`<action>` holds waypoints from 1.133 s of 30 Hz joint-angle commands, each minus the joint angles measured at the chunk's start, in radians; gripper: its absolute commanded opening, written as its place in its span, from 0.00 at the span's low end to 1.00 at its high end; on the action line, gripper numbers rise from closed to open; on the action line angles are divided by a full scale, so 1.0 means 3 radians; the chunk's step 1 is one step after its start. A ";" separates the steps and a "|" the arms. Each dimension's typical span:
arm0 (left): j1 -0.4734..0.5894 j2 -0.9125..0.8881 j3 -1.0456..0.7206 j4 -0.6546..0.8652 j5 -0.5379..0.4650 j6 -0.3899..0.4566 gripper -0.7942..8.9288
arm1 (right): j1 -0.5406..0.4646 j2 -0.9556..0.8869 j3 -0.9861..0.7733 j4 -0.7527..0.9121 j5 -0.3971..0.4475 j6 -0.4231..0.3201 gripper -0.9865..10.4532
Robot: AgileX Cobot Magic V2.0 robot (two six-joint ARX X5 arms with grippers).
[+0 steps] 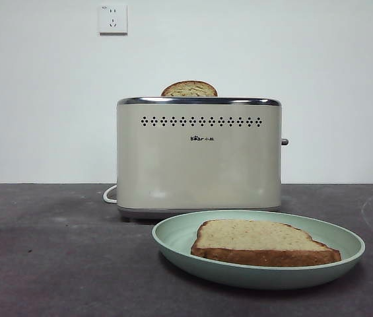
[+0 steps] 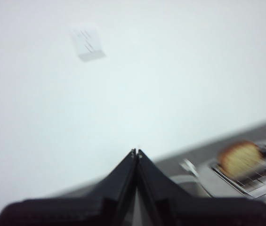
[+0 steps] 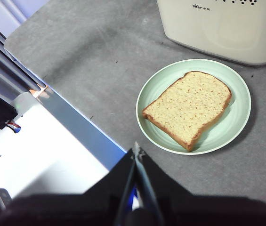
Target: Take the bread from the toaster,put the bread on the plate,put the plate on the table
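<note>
The bread (image 1: 259, 242) lies flat on the mint-green plate (image 1: 173, 236), which rests on the dark grey table (image 1: 54, 251) in front of the cream toaster (image 1: 198, 158). In the right wrist view the bread (image 3: 189, 106) on the plate (image 3: 238, 117) lies beyond my right gripper (image 3: 136, 151), which is shut, empty and raised above the table's edge. The toaster (image 3: 222, 28) stands behind the plate. My left gripper (image 2: 136, 153) is shut and empty, held high beside the toaster (image 2: 245, 176). Neither gripper shows in the front view.
A second slice (image 1: 189, 89) pokes its domed top out of the toaster slot; it also shows blurred in the left wrist view (image 2: 240, 158). A white cord (image 1: 109, 194) leaves the toaster's left side. Wall sockets (image 1: 112, 18) sit on the white wall. A metal rail (image 3: 71, 120) borders the table.
</note>
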 commanded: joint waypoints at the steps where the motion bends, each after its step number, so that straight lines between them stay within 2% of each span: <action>1: 0.0165 -0.0360 -0.0835 0.0671 -0.0033 0.0052 0.08 | 0.0004 -0.0005 -0.0020 0.0017 0.0006 -0.0023 0.09; 5: 0.0286 -0.0791 -0.1718 0.1137 -0.0032 0.0050 0.08 | 0.0004 -0.0005 -0.0020 0.0017 0.0008 -0.0023 0.09; 10: 0.0334 -0.1139 -0.2429 0.1114 -0.0033 0.0013 0.08 | 0.0004 -0.0005 -0.0020 0.0017 0.0006 -0.0023 0.09; 18: 0.0352 -0.1581 -0.3201 0.1156 -0.0070 -0.0332 0.08 | 0.0004 -0.0005 -0.0020 0.0017 0.0006 -0.0023 0.09; 22: 0.0352 -0.1681 -0.3377 0.1055 -0.0177 -0.0464 0.08 | 0.0004 -0.0005 -0.0020 0.0017 0.0008 -0.0023 0.09; 28: 0.0350 -0.1681 -0.3377 0.0726 -0.0209 -0.0477 0.08 | 0.0004 -0.0005 -0.0020 0.0017 0.0006 -0.0023 0.09; 34: 0.0354 -0.1681 -0.3377 0.0767 -0.0210 -0.0573 0.08 | 0.0004 -0.0005 -0.0020 0.0017 0.0008 -0.0023 0.09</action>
